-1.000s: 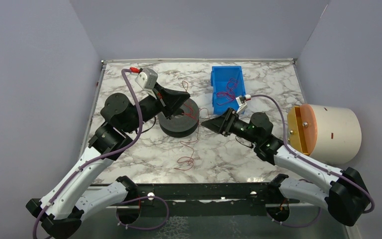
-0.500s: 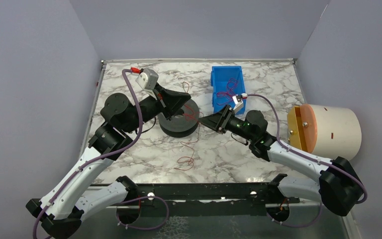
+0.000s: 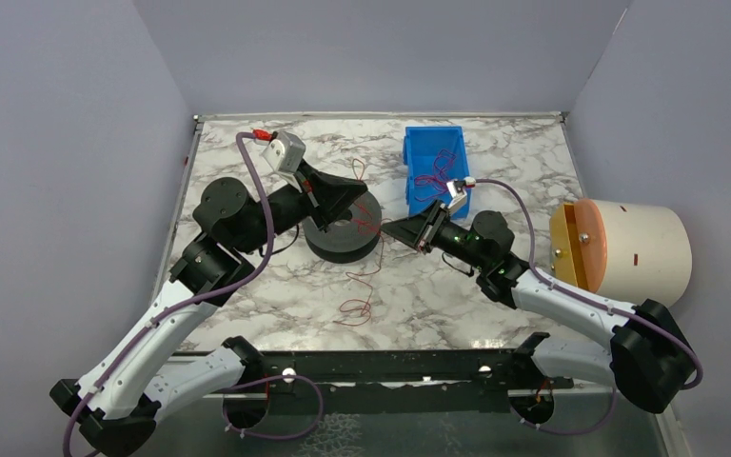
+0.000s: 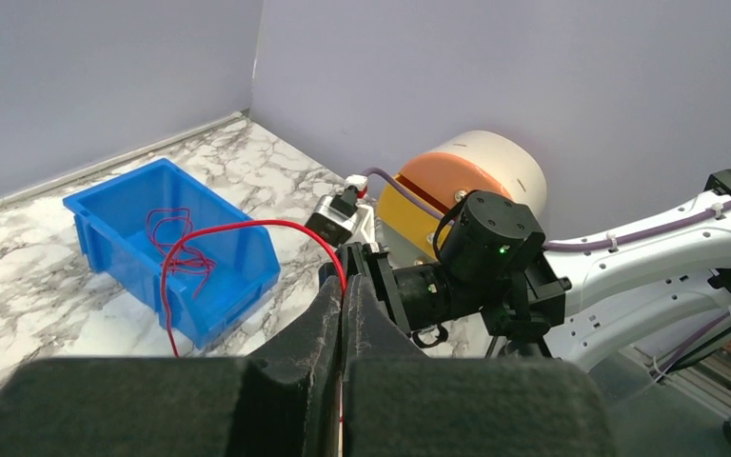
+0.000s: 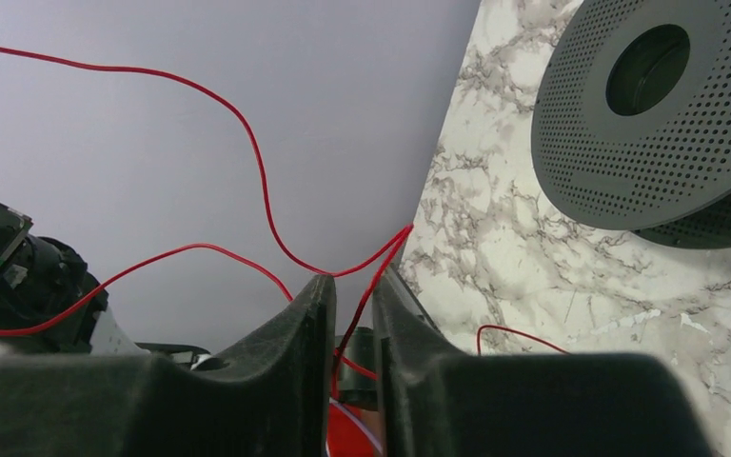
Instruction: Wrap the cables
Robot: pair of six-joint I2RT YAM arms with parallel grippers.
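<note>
Cable (image 4: 266, 223), thin and red, runs between both grippers above the marble table (image 3: 523, 171). The left gripper (image 4: 343, 290) is clenched: in its wrist view the two black fingers press flat against each other and the red strand disappears into the seam between them, so it is grasping the cable. From there the strand arcs up and over towards the blue bin (image 4: 238, 276), where more red cable lies coiled inside.

The right gripper (image 5: 350, 297) faces the left one from close by. Its jaws stand only a narrow slit apart, and two red strands drop into that slit at the fingertips; the gap looks wider than the wire, and I cannot tell whether the pads actually pinch it.

From the overhead view, the left fingers hang over the black perforated spool (image 3: 341, 243), with the right fingertips just beside its right edge. Slack cable trails off the spool and lies in loose loops on the marble in front of it. A cream drum with an orange face (image 3: 642, 252) lies at the table's right edge, well apart from the spool
</note>
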